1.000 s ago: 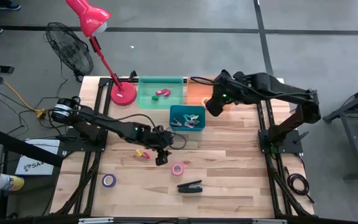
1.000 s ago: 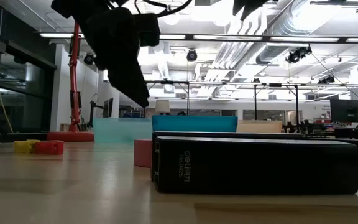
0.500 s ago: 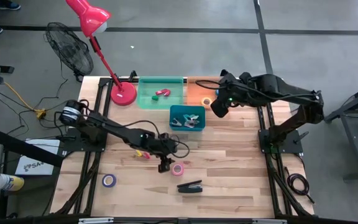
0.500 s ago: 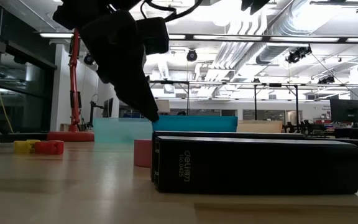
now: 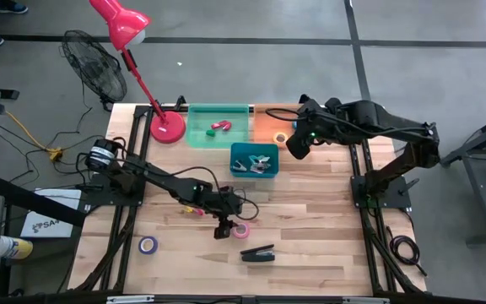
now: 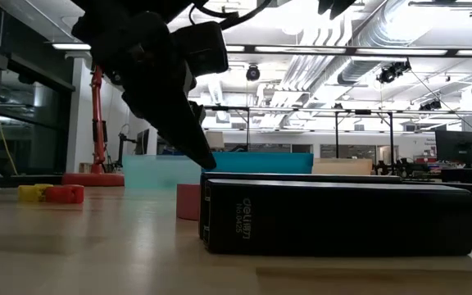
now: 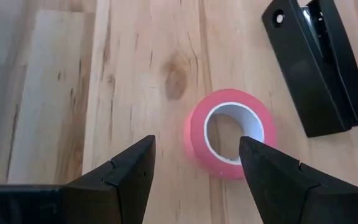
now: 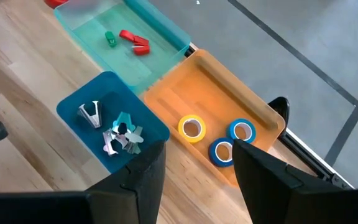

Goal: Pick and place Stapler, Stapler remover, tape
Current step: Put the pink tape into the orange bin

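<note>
Near the worktop's front edge: left gripper [image 5: 224, 226] part open over pink tape [image 5: 241, 229], straddling it for a likely pick.
Stapler [image 5: 258, 252] lies just beside the tape, nearer the front edge, its end stamped "deli" with a number too small to read. At the back edge, bins sort items: orange tray [image 8: 253, 106] holds yellow and blue rolls, blue bin [image 8: 79, 99] metal removers. Right gripper [image 5: 294, 145] waits over them, fingers parted, empty.
</note>
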Available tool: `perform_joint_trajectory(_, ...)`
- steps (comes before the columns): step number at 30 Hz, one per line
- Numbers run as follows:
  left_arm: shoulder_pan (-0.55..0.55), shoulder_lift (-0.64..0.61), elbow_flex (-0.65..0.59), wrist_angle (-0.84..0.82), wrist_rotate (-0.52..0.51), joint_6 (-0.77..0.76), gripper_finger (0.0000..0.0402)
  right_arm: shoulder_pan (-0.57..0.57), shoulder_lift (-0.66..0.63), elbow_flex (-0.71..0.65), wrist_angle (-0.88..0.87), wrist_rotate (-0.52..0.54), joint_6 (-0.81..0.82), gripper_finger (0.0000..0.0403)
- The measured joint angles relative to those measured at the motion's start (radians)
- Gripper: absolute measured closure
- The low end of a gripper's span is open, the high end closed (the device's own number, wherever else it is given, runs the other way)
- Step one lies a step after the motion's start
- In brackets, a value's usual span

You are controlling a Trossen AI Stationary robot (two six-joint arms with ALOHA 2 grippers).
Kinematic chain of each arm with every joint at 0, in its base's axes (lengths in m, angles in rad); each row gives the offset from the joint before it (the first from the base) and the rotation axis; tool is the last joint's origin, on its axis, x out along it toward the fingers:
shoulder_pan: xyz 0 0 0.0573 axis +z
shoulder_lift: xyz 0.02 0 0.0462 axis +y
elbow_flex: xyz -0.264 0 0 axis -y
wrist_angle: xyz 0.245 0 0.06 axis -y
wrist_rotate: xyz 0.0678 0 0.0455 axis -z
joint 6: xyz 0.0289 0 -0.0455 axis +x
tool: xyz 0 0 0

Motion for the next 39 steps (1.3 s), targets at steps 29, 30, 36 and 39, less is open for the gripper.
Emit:
perform_joint_trajectory(29,-0.024,0.095,0.003,0.044,-0.046,0.034,0.0252,0.0,0.0,0.0,0.001,-0.006,0.068,0.0226)
perform_joint_trajectory(30,-0.025,0.095,0.003,0.044,-0.046,0.035,0.027,0.0,0.0,0.0,0.001,-0.006,0.068,0.0226)
perform_joint_trajectory(36,-0.023,0.093,0.002,0.037,-0.042,0.014,0.0373,0.0,0.0,0.0,0.002,-0.014,0.068,0.0226)
perform_joint_trajectory(39,-0.023,0.08,0.0,0.027,-0.069,0.005,0.0373,0.0,0.0,0.0,0.002,-0.029,0.066,0.0226)
